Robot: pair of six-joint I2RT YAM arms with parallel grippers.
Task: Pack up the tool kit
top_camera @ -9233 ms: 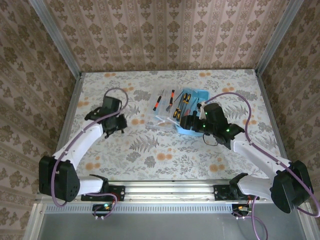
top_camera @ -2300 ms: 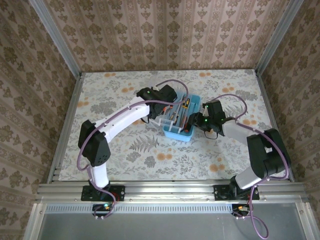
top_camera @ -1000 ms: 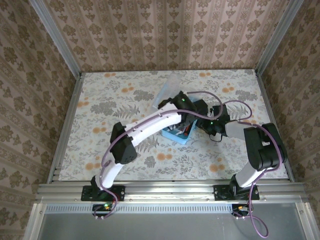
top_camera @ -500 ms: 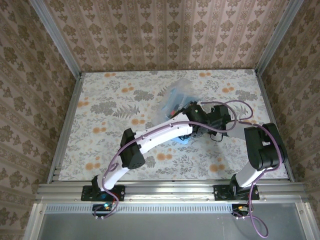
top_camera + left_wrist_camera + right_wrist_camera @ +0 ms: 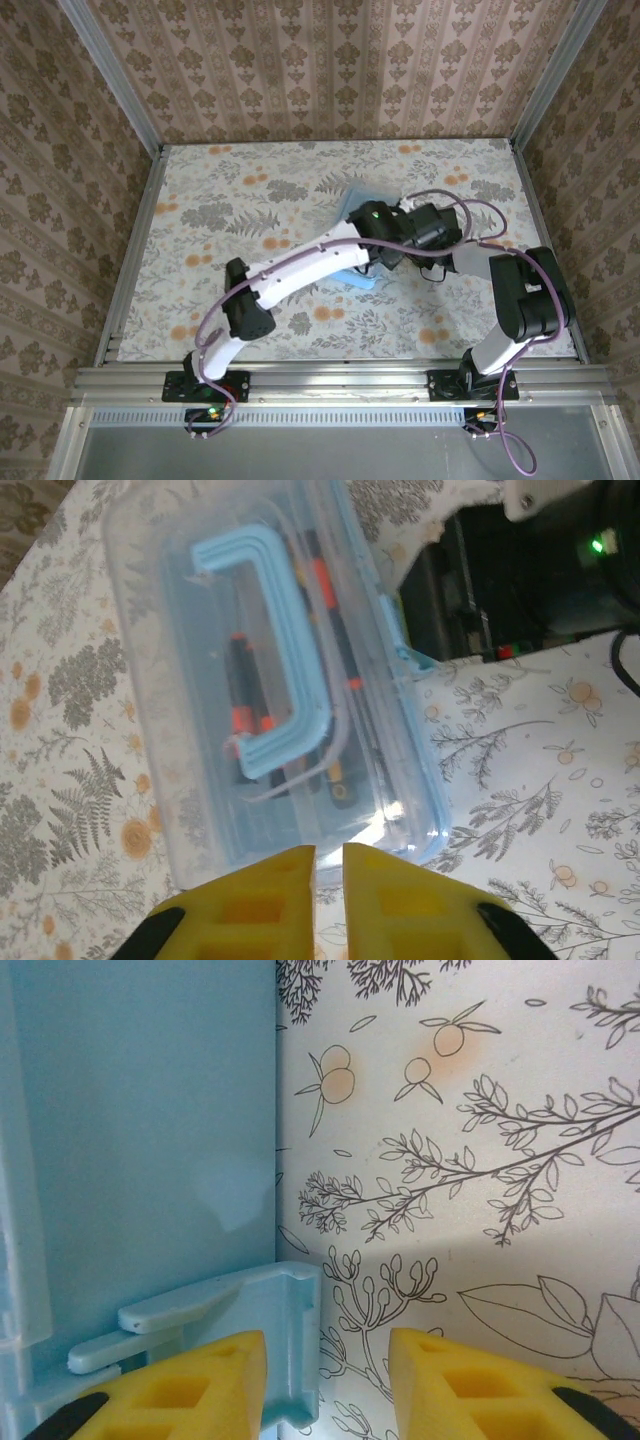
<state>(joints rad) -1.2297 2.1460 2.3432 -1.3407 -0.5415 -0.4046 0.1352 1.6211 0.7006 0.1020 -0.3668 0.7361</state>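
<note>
Left wrist view gives us the small rectangular light-blue translucent plastic case [image 5: 180, 680] lying on the floral tabletop [image 5: 540, 780]. Its clear lid is down, the blue handle [image 5: 305, 670] lies flat on top, and slim orange-and-black screwdrivers [image 5: 240, 690] show inside. Our left pincer [image 5: 328, 855] hangs at the case's near edge, jaws a narrow slit, holding nothing. Our right pincer [image 5: 327, 1345] stands wider, with the case's blue latch tab [image 5: 290, 1300] partly between its fingers.

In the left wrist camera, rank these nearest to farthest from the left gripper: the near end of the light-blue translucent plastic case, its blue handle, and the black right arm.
1. Near end of the case, directly ahead of the left gripper.
2. Blue handle, middle of the lid.
3. Black right arm, top right, beyond the case.
</note>
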